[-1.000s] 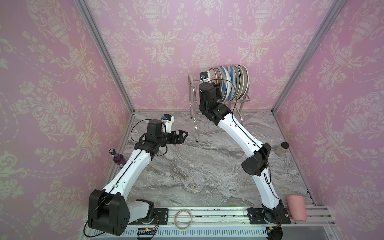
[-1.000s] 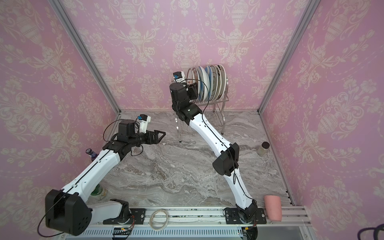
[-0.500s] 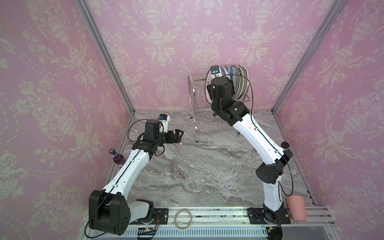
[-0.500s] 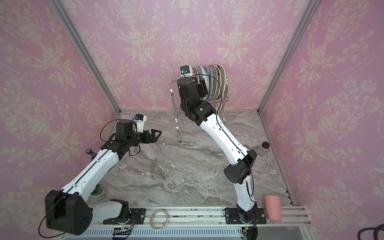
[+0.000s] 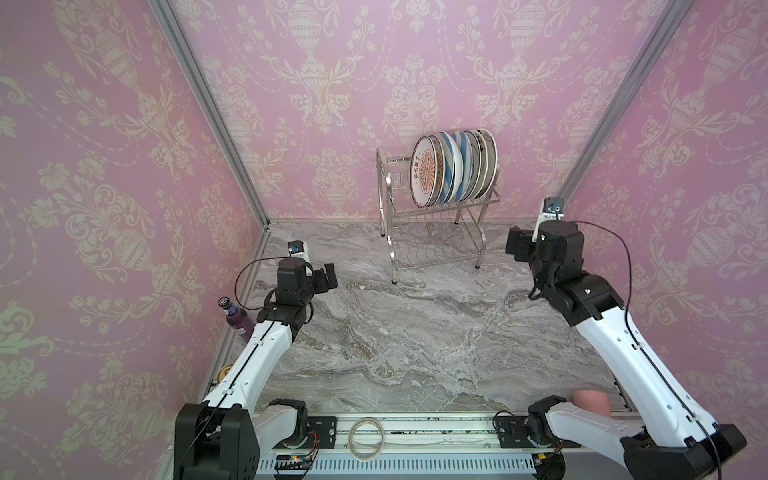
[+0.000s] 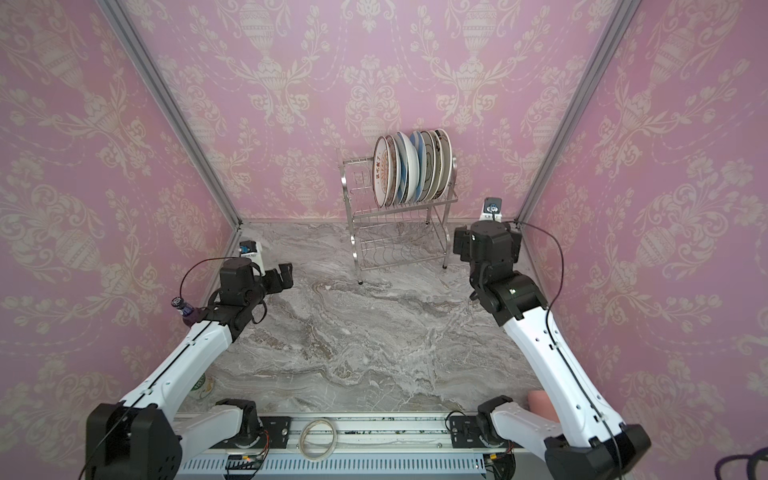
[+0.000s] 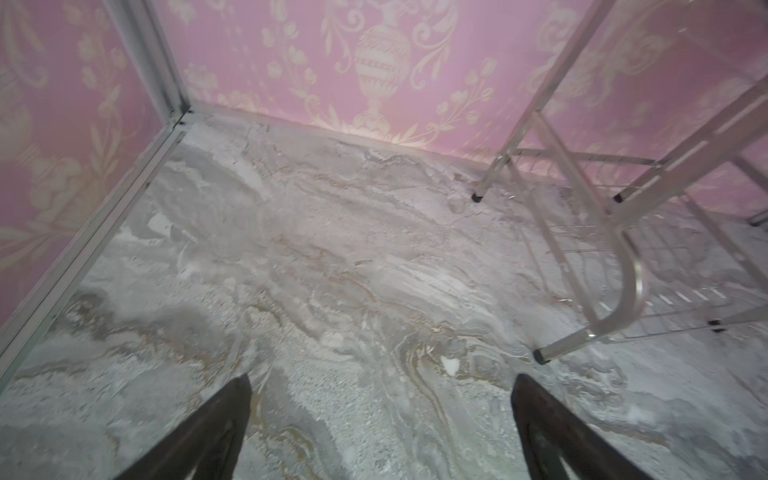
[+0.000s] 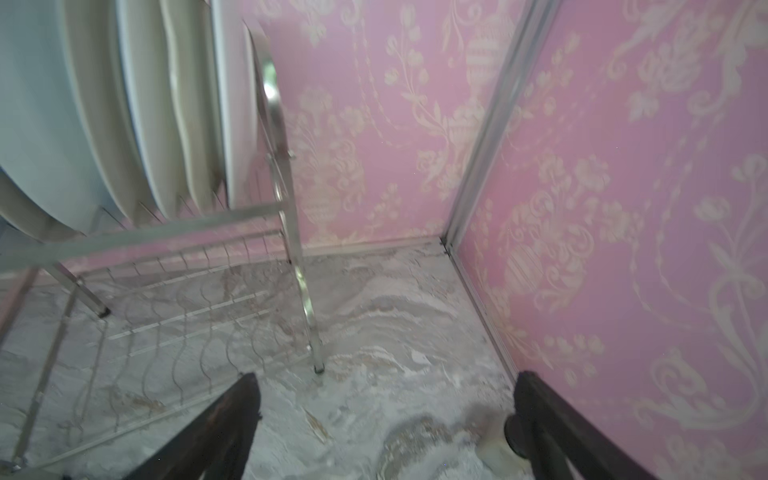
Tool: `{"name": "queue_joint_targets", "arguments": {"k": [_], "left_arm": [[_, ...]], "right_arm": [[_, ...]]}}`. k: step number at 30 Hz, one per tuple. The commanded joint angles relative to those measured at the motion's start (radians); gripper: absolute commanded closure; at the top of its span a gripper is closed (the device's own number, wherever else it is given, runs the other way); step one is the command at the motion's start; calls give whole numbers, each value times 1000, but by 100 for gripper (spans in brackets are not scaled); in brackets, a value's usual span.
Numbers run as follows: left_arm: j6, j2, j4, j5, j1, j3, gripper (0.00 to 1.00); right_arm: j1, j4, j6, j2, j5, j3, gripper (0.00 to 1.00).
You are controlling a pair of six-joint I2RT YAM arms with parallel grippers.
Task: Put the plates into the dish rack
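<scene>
Plates [image 5: 455, 168] stand on edge in a tight row on the upper tier of the rack [image 5: 446, 207]. In both top views the rack sits at the back of the grey marble desk [image 5: 415, 332], against the pink wall. The front plate shows an orange sunburst. The left tool [image 5: 326, 277] hangs over the desk's left side, well apart from the rack. The right tool [image 5: 515, 245] hangs near the rack's right end, touching nothing.

Left wrist view: the left tool [image 7: 380, 395] is released, its dark fingers [image 7: 224, 419] wide apart over bare desk, with the rack's legs [image 7: 631, 286] beyond.

Right wrist view: the right tool [image 8: 384, 399] is released and empty, with the plates [image 8: 83, 124] and the rack's end post [image 8: 291, 216] beyond it.
</scene>
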Motion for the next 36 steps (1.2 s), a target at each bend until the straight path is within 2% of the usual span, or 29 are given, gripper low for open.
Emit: {"name": "queue_joint_targets", "arguments": {"k": [1,5,6,9,13,15,17,19,20,21,22,24,26,28,30,32,36], "left_arm": [[29,-4,208,-180,33,-132,1],[93,43,404,-387,49,-266,1],[93,66,472,-404,64,-298,1],[109,135,631,-364,92,-367,1],[176,263,890,-304,101,-434,1],[156,278,920,-254,106,-433,1],[159,340,949,-199,112,-415,1],[184,457,1067,-130,111,-418,1],[207,517,1169,-89,112,-428,1],[221,541,1221,-49,110,-436,1],[211,500,1139,-44,110,-435,1],[209,481,1046,-47,111,-401,1],[227,516,1051,-24,111,-368,1],[225,483,937,-11,111,-341,1],[233,510,1021,-15,111,-359,1],[223,496,978,-20,111,-353,1],[228,501,998,-22,111,-356,1]], "right_arm": [[-60,114,50,-101,-117,-262,0],[-120,319,90,-165,-161,-522,0],[-126,395,103,-156,-161,-579,0],[-133,600,73,-81,-185,-704,0],[-148,843,-7,81,-193,-769,0],[-164,994,-31,170,-219,-794,0],[-182,1108,-53,267,-265,-807,0],[-192,1294,-91,389,-319,-835,0],[-204,1335,-93,429,-364,-832,0],[-234,1279,-72,424,-428,-821,0],[-266,1222,-45,418,-476,-812,0],[-276,1437,-48,485,-510,-866,0],[-276,1391,-63,462,-547,-867,0],[-275,1403,-70,473,-568,-863,0],[-275,1364,-68,477,-570,-837,0],[-277,1354,-72,471,-571,-836,0],[-278,1360,-71,473,-581,-839,0]]}}
